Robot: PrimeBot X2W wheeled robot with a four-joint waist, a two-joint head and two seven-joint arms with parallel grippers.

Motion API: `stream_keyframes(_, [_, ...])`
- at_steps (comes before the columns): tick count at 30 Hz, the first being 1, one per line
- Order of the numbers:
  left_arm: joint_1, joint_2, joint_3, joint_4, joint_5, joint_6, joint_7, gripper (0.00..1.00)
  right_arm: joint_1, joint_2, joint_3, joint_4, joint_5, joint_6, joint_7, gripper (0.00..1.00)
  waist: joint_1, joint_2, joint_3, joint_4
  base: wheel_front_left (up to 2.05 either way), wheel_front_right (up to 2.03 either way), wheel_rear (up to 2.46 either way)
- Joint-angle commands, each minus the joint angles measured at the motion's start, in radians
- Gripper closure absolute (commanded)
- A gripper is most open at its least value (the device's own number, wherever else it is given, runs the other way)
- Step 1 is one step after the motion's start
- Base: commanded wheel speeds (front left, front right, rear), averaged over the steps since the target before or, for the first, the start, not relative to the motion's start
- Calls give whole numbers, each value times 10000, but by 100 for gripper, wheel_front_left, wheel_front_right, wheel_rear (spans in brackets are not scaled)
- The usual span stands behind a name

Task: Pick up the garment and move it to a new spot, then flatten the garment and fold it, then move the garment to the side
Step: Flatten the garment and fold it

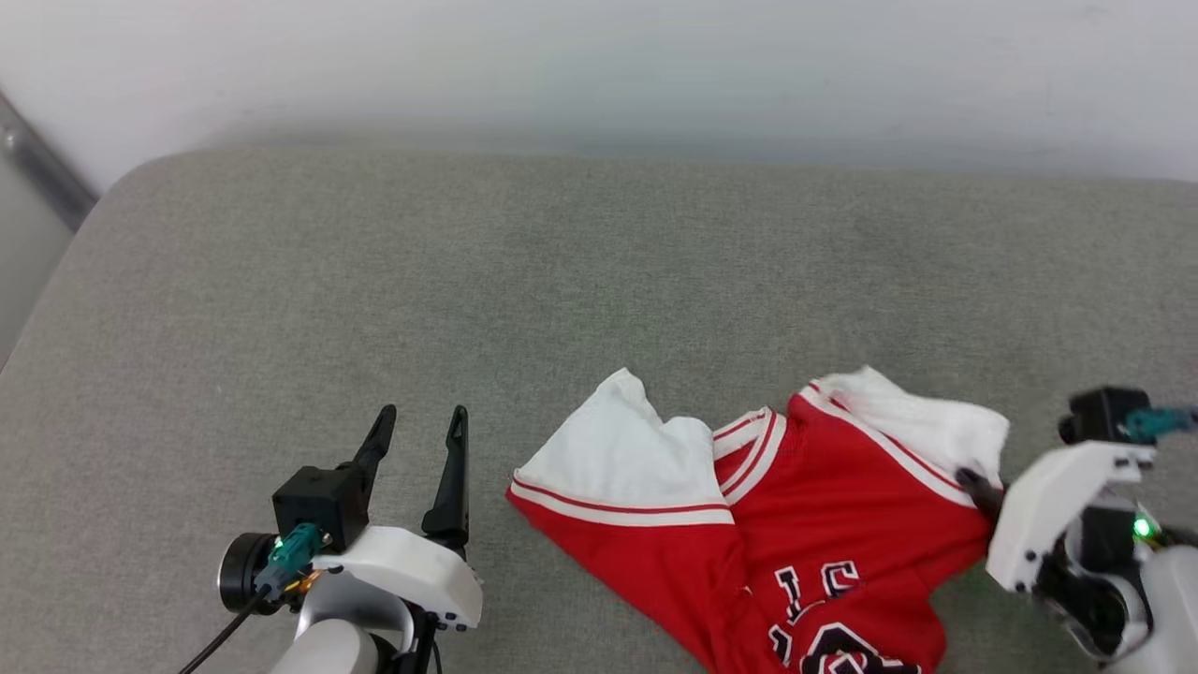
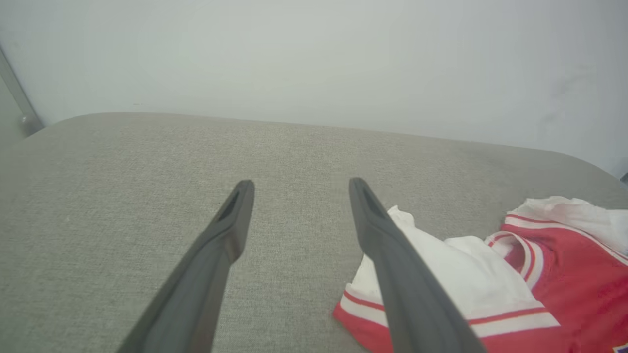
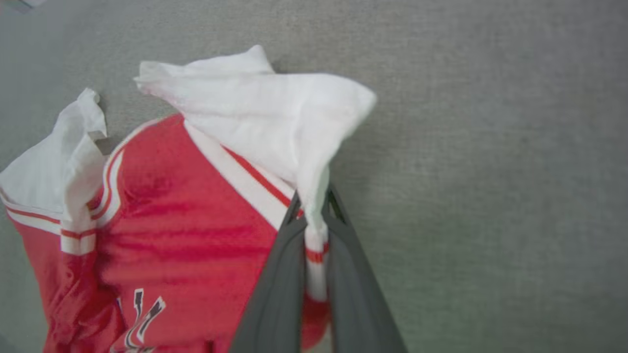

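Observation:
The garment [image 1: 805, 524], a red jersey with white sleeves, striped trim and black lettering, lies crumpled on the grey cushion at the lower right of the head view. My right gripper [image 1: 973, 487] pinches the striped hem of its right white sleeve [image 3: 274, 113], and in the right wrist view the two dark fingers [image 3: 279, 274] are shut on that fold of cloth at the gripper [image 3: 314, 206]. My left gripper [image 1: 419, 419] stands open just left of the other white sleeve [image 2: 441, 274], holding nothing; in the left wrist view the gripper [image 2: 300, 189] points toward the wall.
The grey fabric cushion [image 1: 468, 281] stretches far to the left and back. A pale wall [image 1: 599, 65] runs behind it, and a metal rail [image 1: 37, 159] sits at the far left corner.

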Motion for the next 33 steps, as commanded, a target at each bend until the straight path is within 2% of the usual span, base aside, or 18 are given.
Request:
stream_keyframes(1, [94,15,0,-45,-39,20,35,0,452,153,-487,58,-45,-3,-86,100,0,0,-171,-167,0,0,0])
stream_keyframes(5, [195,33,-61,-86,-61,62,66,0,1750,799,-2317,528,-217,-3,-195,100,0,0,-300,-284,0,0,0])
stream_keyframes(6, [197,40,-71,-102,-71,60,80,0,2032,975,-2635,686,-373,-12,-171,69,0,0,-323,-301,0,0,0])
stream_keyframes(7, [207,51,-71,-117,-82,70,88,0,2323,1182,-2905,859,-470,-14,-140,0,0,0,-335,-322,0,0,0])
stream_keyframes(11, [279,122,-49,-190,-93,93,134,0,2754,1714,-3410,817,-928,-40,-564,0,0,0,-316,-415,0,0,0])
stream_keyframes(18, [325,239,-33,-255,-139,169,201,0,2618,1842,-3242,-923,-1902,-3,-2869,0,0,0,-410,-404,0,0,0])
stream_keyframes(23, [486,294,0,-293,-167,272,247,0,2883,1873,-3050,-2208,-2731,-3,-4109,0,0,0,-651,-434,0,0,0])
stream_keyframes(27, [639,398,64,-326,-231,358,308,0,3216,1934,-2640,-3231,-3130,-3,-4554,0,0,0,-837,-524,0,0,0])
stream_keyframes(33, [-8,697,154,-544,-49,365,515,0,3747,2060,-2001,-4786,-3381,-3,-4414,0,0,0,-605,-845,0,0,0])
